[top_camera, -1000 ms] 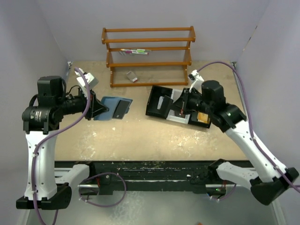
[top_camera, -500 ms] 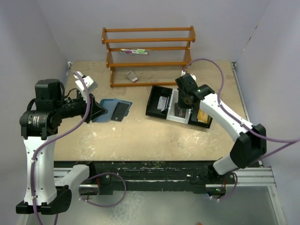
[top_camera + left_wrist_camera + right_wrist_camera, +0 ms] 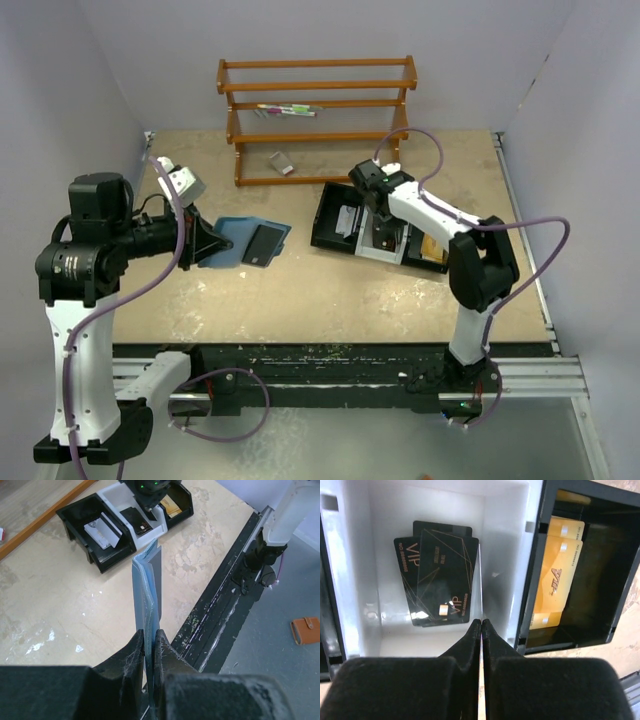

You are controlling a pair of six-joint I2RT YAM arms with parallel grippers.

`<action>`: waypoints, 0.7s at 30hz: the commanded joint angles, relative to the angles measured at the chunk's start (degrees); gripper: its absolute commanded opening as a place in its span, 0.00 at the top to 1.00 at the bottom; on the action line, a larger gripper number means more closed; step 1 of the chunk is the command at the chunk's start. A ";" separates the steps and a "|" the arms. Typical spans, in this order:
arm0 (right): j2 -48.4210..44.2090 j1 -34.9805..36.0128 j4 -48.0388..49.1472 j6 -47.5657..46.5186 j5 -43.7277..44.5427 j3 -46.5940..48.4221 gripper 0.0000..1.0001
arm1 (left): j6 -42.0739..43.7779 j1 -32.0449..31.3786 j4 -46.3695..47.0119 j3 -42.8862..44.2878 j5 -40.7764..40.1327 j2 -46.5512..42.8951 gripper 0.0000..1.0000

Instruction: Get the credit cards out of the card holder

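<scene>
My left gripper pinches the teal card holder by one edge, upright above the desk, with a grey card protruding from it. My right gripper, pressed together on what I judge to be a thin card seen edge-on, hangs over the white compartment holding the black VIP cards. Risks: the soft holder twisting in so narrow a pinch, the protruding card sliding out, and a release striking the compartment wall.

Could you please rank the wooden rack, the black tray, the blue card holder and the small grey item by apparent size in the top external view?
Largest to smallest:
1. wooden rack
2. black tray
3. card holder
4. small grey item by the rack
The differences look clear, and no two are close enough to tie.
</scene>
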 commanded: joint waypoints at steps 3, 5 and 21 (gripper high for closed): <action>4.68 -0.20 -1.58 1.68 3.55 5.71 1.00 | -0.64 0.25 0.24 3.83 3.77 -0.23 1.00; 6.02 -0.19 -1.43 2.44 2.92 6.17 1.00 | -0.67 0.25 -0.18 4.46 3.76 -0.27 1.00; 0.01 -0.03 1.65 3.17 -6.73 9.89 0.56 | -4.21 0.24 -0.16 7.57 7.21 0.18 1.00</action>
